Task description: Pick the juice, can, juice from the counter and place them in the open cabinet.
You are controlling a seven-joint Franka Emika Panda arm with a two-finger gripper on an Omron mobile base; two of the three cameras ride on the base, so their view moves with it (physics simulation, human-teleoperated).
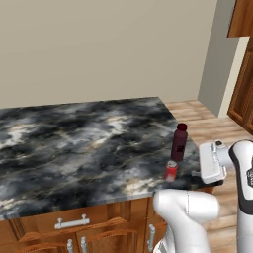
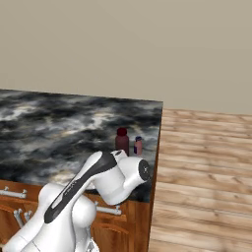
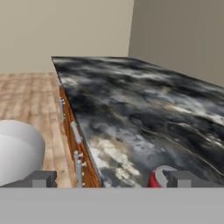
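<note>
The counter [image 1: 74, 143] is the landmark, a long slab of black, grey and white marbled stone over a brown wooden base with grey handles [image 1: 71, 223]; past its far right end, reddish-brown cabinet [image 1: 242, 94] panels stand beyond a strip of wooden floor [image 1: 207, 121]. Near the counter's right front corner a dark maroon bottle [image 1: 179, 142] stands upright; in the right base view a small pinkish bottle [image 2: 138, 145] stands just beside it. The can [image 1: 171, 171], red with a silver top, stands upright in front of the maroon bottle, closer to the counter's front edge. The gripper [image 3: 111, 179] hangs at that corner, fingertips [image 3: 43, 178] spread wide, pinching nothing; the can sits by the right tip.
</note>
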